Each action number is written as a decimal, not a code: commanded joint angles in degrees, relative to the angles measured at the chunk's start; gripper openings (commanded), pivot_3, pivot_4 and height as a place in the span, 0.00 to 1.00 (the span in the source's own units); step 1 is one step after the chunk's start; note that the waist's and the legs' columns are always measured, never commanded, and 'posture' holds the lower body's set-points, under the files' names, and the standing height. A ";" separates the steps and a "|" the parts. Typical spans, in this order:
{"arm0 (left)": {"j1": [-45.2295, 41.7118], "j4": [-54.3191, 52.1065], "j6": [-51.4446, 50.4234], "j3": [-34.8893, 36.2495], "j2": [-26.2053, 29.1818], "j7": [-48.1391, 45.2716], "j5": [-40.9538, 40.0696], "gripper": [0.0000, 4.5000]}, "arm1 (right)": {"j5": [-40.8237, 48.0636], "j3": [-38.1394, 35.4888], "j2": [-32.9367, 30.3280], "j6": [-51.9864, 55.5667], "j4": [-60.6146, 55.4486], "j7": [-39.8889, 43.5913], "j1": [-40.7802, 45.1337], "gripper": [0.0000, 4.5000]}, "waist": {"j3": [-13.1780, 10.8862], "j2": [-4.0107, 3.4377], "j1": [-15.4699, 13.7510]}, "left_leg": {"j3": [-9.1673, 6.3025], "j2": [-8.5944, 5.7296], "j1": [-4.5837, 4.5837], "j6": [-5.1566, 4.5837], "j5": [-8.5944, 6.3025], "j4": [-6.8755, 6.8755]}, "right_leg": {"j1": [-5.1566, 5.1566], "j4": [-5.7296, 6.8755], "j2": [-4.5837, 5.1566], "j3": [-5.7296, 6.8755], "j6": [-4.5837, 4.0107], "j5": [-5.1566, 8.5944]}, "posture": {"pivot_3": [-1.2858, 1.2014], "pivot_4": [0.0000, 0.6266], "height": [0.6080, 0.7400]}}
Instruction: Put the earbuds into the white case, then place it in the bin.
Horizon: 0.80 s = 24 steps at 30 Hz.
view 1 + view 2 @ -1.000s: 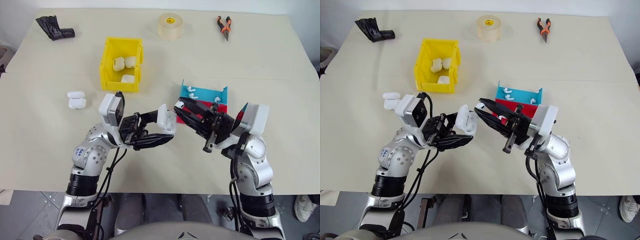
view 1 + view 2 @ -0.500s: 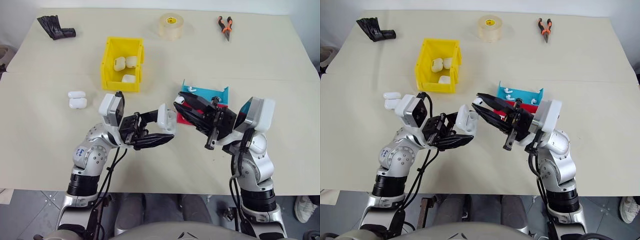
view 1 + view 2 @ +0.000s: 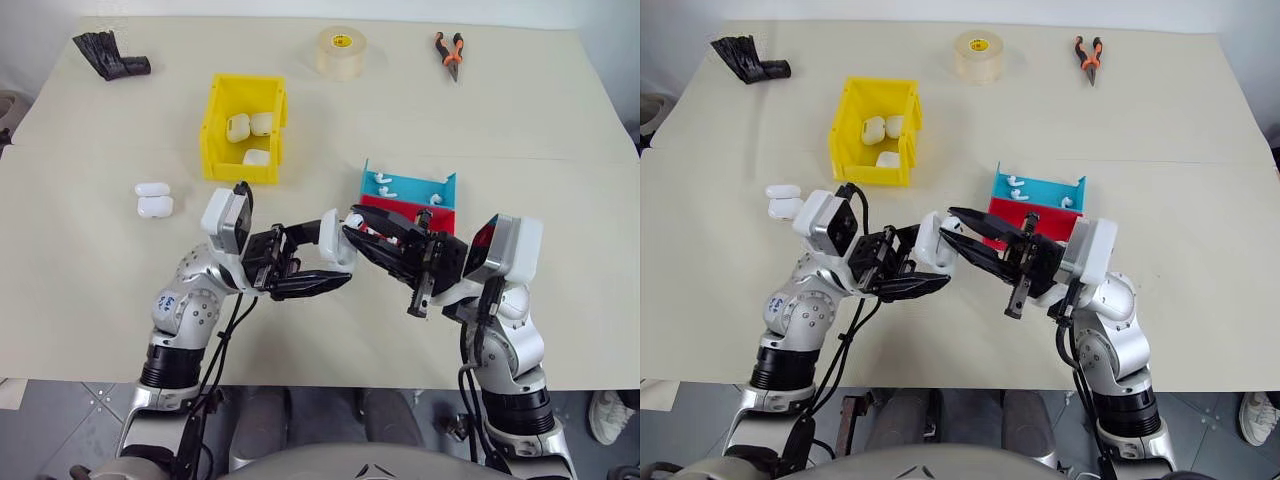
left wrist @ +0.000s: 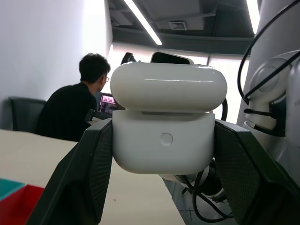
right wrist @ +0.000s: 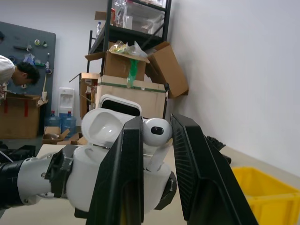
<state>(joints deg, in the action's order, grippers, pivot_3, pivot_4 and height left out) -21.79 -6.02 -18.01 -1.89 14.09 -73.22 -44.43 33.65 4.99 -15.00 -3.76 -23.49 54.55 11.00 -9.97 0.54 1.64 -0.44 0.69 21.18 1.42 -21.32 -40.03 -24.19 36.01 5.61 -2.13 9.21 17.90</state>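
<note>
Near the middle of the head views, the left gripper (image 3: pixel 318 262) is clenched on the white case (image 4: pixel 165 123), its two fingers (image 4: pixel 79 183) pressing the case's sides; the hinged lid stands open. The right gripper (image 3: pixel 352 228) meets it from the right, its fingers (image 5: pixel 123 183) grasping an earbud (image 5: pixel 154 133) with its stem pointing down into the open case. The bin (image 3: pixel 214 135) sits in the upper left of the frame on the table (image 3: pixel 540 120), with three white cases (image 3: pixel 250 128) inside. One more case lies at the left, near the bin. Behind the grippers, the blue tray (image 3: pixel 408 186) holds loose earbuds (image 3: pixel 383 186), with a red tray (image 3: pixel 440 216) just in front of it.
</note>
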 commanded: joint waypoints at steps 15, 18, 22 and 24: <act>-3.92 1.85 5.51 -1.28 -2.29 -4.18 2.05 0.62 | -3.42 2.66 -1.67 -5.73 5.40 5.37 1.26 0.11 | 0.00 0.00 0.01 | -0.01 0.01 0.00 0.00 0.00 -0.01 | 0.02 -0.01 0.00 0.02 0.00 0.00 | 0.52 0.24 1.00; -4.20 1.72 5.21 -1.08 -2.53 -3.78 1.86 0.62 | -3.55 2.63 -2.02 -6.71 6.73 6.19 1.53 0.11 | 0.00 0.00 0.01 | -0.01 0.00 0.00 0.00 0.00 -0.01 | 0.02 -0.01 0.00 0.02 0.00 0.00 | 0.52 0.24 1.00; -4.71 1.76 5.29 -0.63 -3.43 -2.89 1.76 0.62 | -3.57 2.72 -2.96 -8.06 8.19 7.67 1.52 0.11 | 0.00 0.00 0.01 | -0.02 0.01 0.00 0.00 0.00 -0.01 | 0.03 -0.01 0.00 0.02 0.00 0.00 | 0.52 0.24 1.00; -4.75 1.76 5.34 -0.56 -3.66 -2.81 1.91 0.62 | -3.64 2.69 -3.52 -8.74 8.77 8.09 1.46 0.11 | 0.00 0.00 0.01 | -0.03 0.01 0.00 0.00 0.00 -0.02 | 0.04 -0.02 0.00 0.03 0.00 0.00 | 0.52 0.24 1.00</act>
<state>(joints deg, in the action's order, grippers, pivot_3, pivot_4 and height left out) -23.96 -1.42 -13.72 -2.95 12.15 -76.78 -40.23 32.20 5.95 -17.42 -12.89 -16.64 60.63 13.81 -9.97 0.54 1.65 -0.47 0.70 21.17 1.42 -21.32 -40.05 -24.16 36.00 5.61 -2.10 9.22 17.90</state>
